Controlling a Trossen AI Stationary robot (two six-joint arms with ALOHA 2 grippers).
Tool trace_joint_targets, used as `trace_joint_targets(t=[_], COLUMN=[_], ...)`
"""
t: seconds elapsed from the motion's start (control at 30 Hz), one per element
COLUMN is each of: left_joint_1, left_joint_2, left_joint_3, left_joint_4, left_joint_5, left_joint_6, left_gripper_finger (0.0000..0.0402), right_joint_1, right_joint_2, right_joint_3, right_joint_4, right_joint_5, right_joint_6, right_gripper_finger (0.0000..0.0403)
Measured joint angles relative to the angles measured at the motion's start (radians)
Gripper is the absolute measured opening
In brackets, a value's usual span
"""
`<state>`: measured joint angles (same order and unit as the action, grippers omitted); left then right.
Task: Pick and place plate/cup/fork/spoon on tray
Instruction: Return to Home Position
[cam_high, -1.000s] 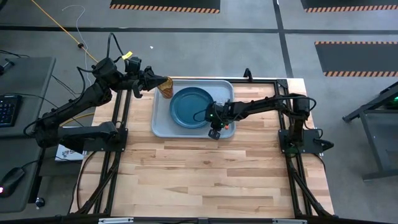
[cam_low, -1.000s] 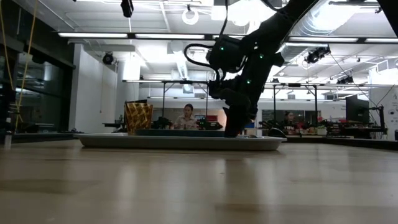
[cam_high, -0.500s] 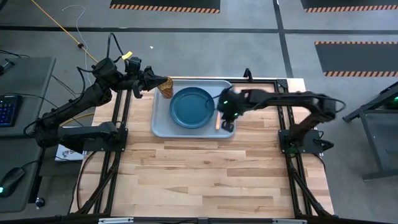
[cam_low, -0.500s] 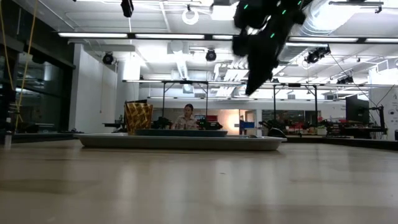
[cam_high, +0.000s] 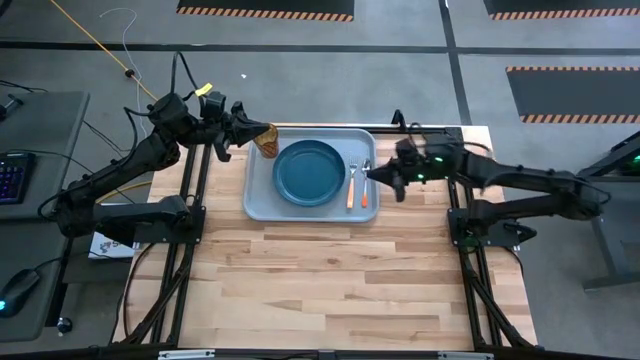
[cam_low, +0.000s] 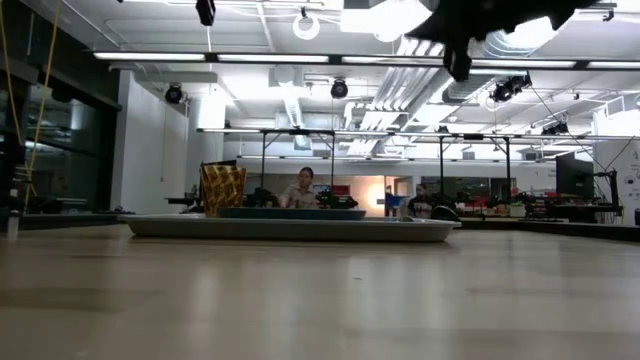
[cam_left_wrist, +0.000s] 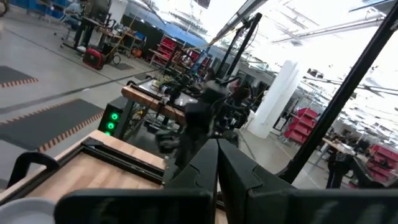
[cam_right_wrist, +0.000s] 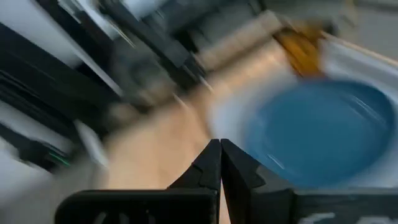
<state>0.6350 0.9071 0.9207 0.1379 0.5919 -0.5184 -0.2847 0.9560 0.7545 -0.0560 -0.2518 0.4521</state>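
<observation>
The grey-blue tray lies at the table's far middle. On it are the dark blue plate and, in the far left corner, the amber cup. Two orange-handled utensils lie side by side to the right of the plate; the fork is on the left and the spoon on the right. My right gripper is shut and empty, raised just past the tray's right rim. My left gripper is shut and empty, high above the cup at the tray's far left corner.
The tray with the cup also shows in the low view, with my right arm high above it. Bare wooden table stretches toward the near edge. Black frame rails run along both sides. A person sits far behind.
My right gripper has risen from the tray's right part and gone toward the table's right edge. It leaves an orange-handled utensil lying between the plate and the other utensil. The left arm has kept still.
</observation>
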Motion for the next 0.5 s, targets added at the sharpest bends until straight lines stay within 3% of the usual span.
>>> trace_joint_targets(t=[0.13,0.37,0.5], left_joint_1=[0.0,-0.025,-0.176], left_joint_2=[0.003,-0.032,-0.082], left_joint_3=[0.0,0.0,-0.012], left_joint_4=[-0.002,-0.154,-0.222], left_joint_5=[-0.004,-0.129,-0.276], left_joint_6=[0.041,-0.019,0.021], left_gripper_finger=[0.0001,0.0,0.0], right_joint_1=[0.01,0.01,0.01], right_joint_2=[-0.086,-0.113,-0.105], right_joint_3=[-0.094,-0.1,-0.101], right_joint_4=[0.28,0.292,0.289], right_joint_5=[-0.011,0.035,0.035], right_joint_6=[0.07,0.042,0.045], right_gripper_finger=[0.0,0.0,0.0])
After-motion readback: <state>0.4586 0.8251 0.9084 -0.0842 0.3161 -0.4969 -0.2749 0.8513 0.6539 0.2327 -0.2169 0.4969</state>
